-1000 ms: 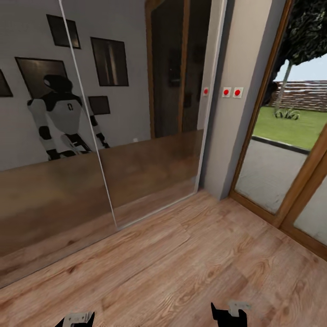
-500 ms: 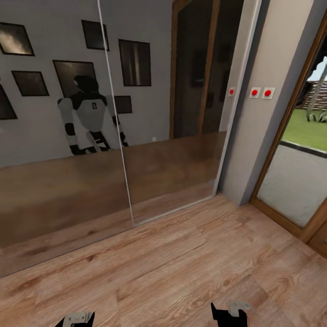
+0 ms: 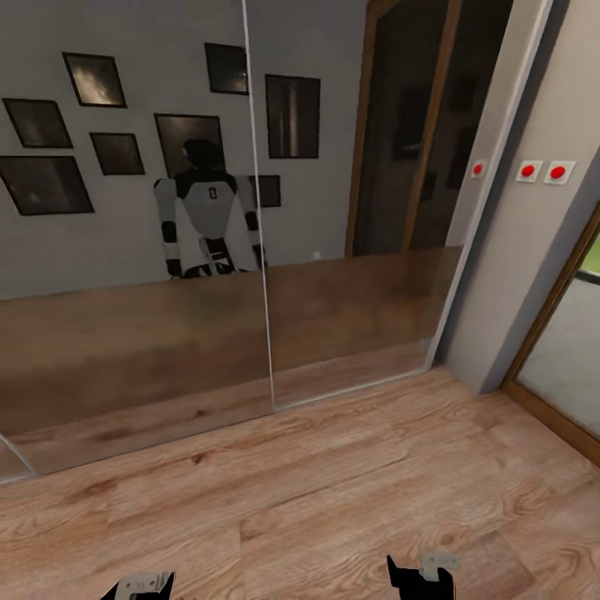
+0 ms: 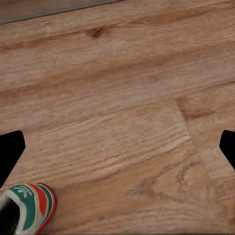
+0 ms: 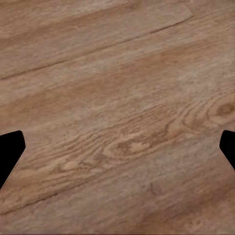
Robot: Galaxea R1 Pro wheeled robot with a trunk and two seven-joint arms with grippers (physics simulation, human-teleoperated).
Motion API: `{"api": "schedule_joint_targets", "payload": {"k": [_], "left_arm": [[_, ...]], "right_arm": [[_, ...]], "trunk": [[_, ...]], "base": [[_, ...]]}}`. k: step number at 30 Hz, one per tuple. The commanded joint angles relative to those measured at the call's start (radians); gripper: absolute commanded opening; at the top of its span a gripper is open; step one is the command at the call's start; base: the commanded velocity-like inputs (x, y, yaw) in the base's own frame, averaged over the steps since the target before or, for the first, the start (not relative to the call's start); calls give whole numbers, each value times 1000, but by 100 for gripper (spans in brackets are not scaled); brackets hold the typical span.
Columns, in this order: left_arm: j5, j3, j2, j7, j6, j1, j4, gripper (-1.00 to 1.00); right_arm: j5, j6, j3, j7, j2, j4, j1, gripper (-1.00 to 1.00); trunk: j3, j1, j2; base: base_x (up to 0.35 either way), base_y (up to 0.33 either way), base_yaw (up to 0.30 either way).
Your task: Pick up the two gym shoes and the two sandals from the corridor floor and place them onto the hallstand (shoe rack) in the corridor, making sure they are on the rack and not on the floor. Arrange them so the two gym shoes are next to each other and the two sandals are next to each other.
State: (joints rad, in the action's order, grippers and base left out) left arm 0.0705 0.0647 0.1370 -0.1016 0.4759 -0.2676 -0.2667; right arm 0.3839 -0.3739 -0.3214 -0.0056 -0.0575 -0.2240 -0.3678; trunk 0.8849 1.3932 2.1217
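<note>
Camera swung left; both jaws wide, empty; gym shoe (image 4: 22, 208) beneath the left.

One gym shoe (image 4: 24, 208), white with green and red-orange stripes, lying on wood-grain corridor floor (image 4: 127, 107), partly cropped

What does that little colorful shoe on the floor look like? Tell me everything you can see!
The gym shoe peeks in at the edge of the left wrist view, so just one end of it shows. It is white with green and red-orange stripes, a small white leaf logo on the green, and a red-orange sole edge. It rests on the wood-grain corridor floor. Nothing else touches it, and the left gripper hangs open above the bare planks beside it.
</note>
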Motion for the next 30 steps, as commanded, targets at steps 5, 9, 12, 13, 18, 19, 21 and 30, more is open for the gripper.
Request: {"api": "schedule_joint_targets", "payload": {"k": [5,9,12,13,18,19,21,30], "left_arm": [[7,6,0,-10,1,-1,1,100],[7,6,0,-10,1,-1,1,100],[7,6,0,-10,1,-1,1,100],[7,6,0,-10,1,-1,1,100],[8,6,0,-10,1,-1,1,100],[7,6,0,-10,1,-1,1,100],[7,6,0,-10,1,-1,1,100],[8,6,-1,-10,1,-1,1,100]], "right_arm": [[10,-3,-8,-1,-1,0,0,100],[10,-3,-8,-1,-1,0,0,100],[10,-3,-8,-1,-1,0,0,100],[10,-3,-8,-1,-1,0,0,100],[10,-3,-8,-1,-1,0,0,100],[10,-3,-8,-1,-1,0,0,100],[10,-3,-8,-1,-1,0,0,100],[10,-3,-8,-1,-1,0,0,100]], "trunk": [[1,0,0],[1,0,0],[1,0,0],[1,0,0],[1,0,0],[1,0,0],[1,0,0],[1,0,0]], "base": [[0,0,279],[0,0,279],[0,0,279],[5,0,279],[46,-9,279],[94,-40,279],[144,-146,279],[144,-222,279]]}}
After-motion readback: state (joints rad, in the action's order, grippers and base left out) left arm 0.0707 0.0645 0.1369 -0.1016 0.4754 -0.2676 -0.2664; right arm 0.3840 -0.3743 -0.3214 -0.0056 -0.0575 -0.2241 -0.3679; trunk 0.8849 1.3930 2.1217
